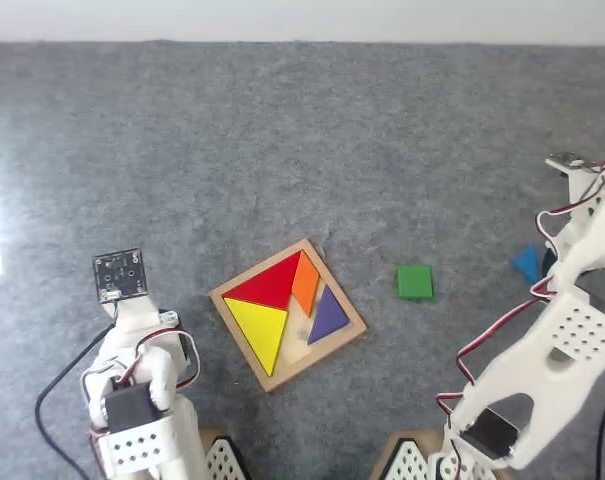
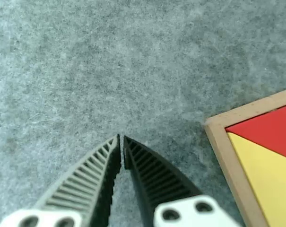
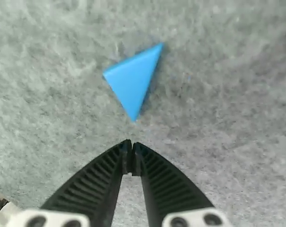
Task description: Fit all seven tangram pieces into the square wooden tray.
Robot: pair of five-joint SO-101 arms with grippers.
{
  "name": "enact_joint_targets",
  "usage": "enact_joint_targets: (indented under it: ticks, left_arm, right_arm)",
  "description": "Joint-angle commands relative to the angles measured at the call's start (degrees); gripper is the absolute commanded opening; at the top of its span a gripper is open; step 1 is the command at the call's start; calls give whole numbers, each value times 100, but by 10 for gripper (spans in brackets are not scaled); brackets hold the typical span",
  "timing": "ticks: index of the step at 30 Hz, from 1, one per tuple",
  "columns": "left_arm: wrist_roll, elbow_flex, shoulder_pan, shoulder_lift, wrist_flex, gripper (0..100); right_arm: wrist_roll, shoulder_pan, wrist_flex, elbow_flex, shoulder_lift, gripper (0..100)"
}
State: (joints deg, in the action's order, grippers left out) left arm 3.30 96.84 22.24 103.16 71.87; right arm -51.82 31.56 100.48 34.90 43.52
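The square wooden tray lies turned on the grey mat near the front centre, holding a red triangle, a yellow triangle, an orange piece and a purple triangle. A green square rests on the mat to its right. A blue triangle lies just ahead of my right gripper, which is shut and holds nothing; the same triangle peeks out beside the right arm. My left gripper is shut and holds nothing, a little left of the tray's corner.
Grey felt mat covers the table, with open room across the back and middle. The right arm's body and its red and white cables hang over the right side. The left arm's base stands at front left.
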Motion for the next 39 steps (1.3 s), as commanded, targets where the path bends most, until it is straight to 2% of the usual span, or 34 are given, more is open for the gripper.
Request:
enact_joint_targets:
  ticks: [1,22,35,39]
  left_arm:
    - [-26,-40,18,97,44,13]
    - [-26,-40,18,97,44,13]
    - [-26,-40,18,97,44,13]
    - [-26,-40,18,97,44,13]
  right_arm:
    - [-26,-127,207,62,-119,20]
    - [97,-295,207,62,-119,20]
    - [598,-1253,215,62,-453,20]
    - [1002,-1657,198,62,-822,22]
